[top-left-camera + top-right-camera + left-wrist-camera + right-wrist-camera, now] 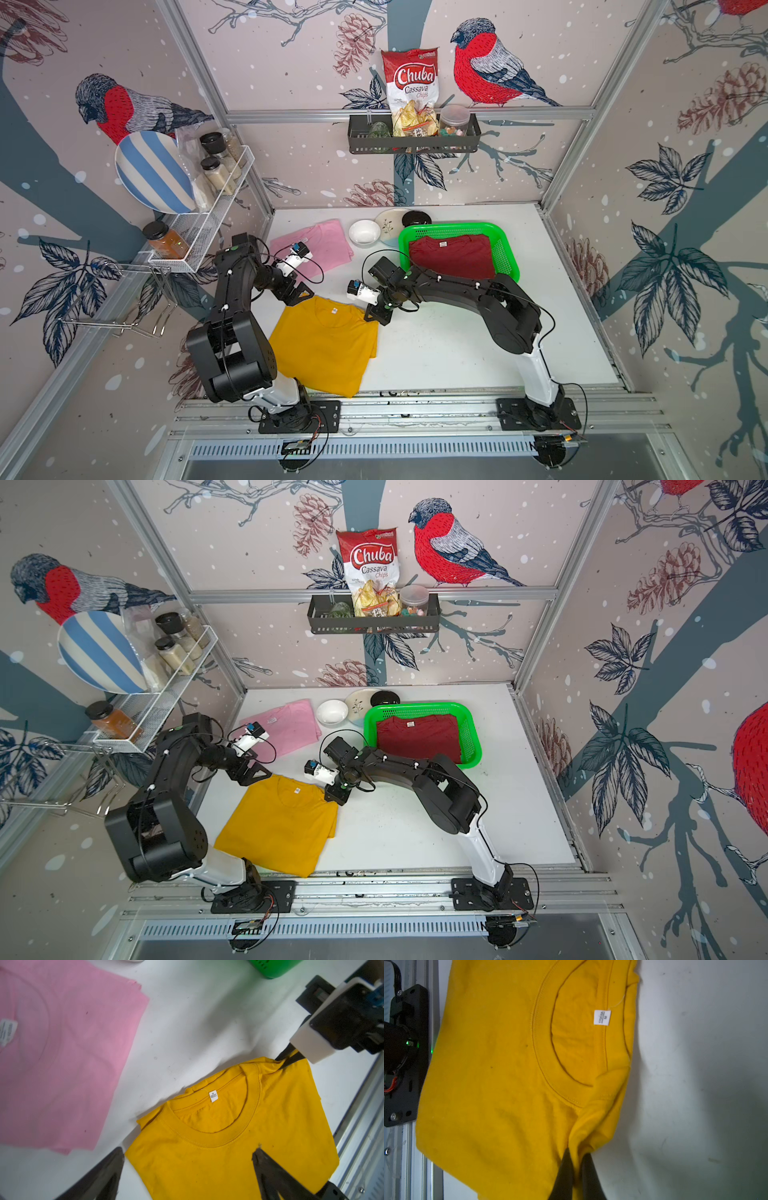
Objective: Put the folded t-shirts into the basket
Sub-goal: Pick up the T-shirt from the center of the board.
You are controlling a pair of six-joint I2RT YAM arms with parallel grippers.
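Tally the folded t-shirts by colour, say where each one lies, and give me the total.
dark red t-shirt: 1, lying in the green basket
mustard yellow t-shirt: 1, on the table, one corner pinched by the right gripper
light pink t-shirt: 1, on the table
Total: 3

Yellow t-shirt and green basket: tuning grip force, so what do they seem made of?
The yellow t-shirt looks soft matte knit, likely cotton: ribbed collar, puckers where the right gripper pinches it. The green basket looks smooth moulded plastic: perforated walls.
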